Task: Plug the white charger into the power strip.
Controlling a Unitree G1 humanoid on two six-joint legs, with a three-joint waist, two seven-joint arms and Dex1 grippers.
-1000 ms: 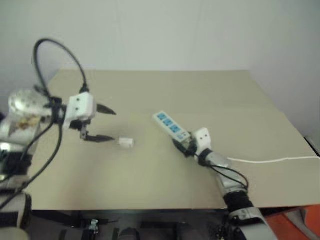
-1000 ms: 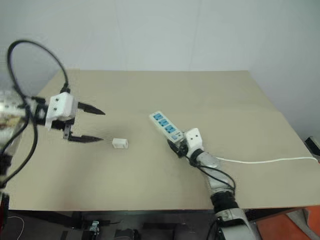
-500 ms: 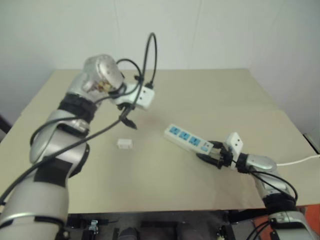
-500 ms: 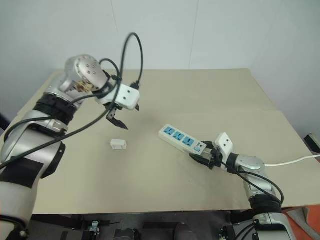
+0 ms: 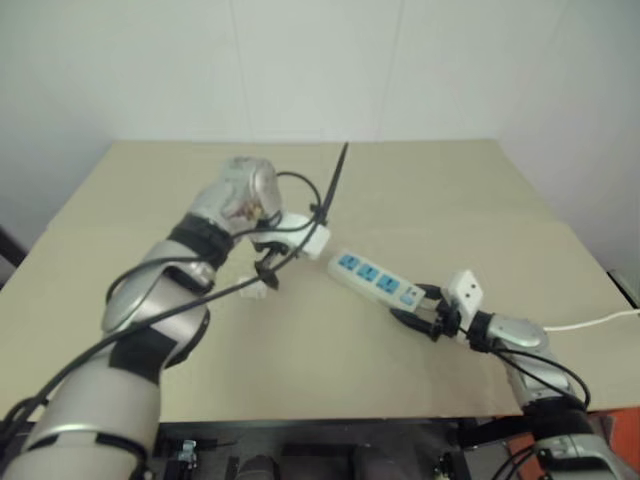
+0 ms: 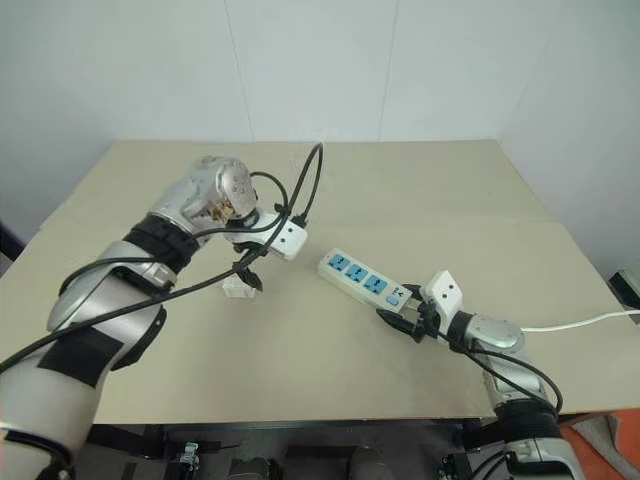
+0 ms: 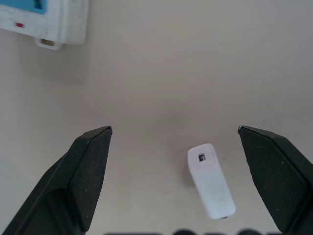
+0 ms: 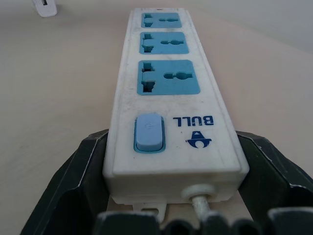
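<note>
My head pair looked down over table (image 6: 420,180); wrist cameras sat close, both catching power strip (image 8: 168,93), charger (image 7: 211,180).

1. The left gripper (image 7: 173,142) comes from far on the left side to just above the white charger (image 7: 211,187), and now it points down at it.
2. The power strip (image 6: 365,282) turns on the table.
3. The right gripper (image 8: 171,147) draws back with the strip's switch end between its fingers.

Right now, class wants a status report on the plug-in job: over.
Left gripper open above white charger. Right gripper shut on power strip switch end. Nothing between them.
</note>
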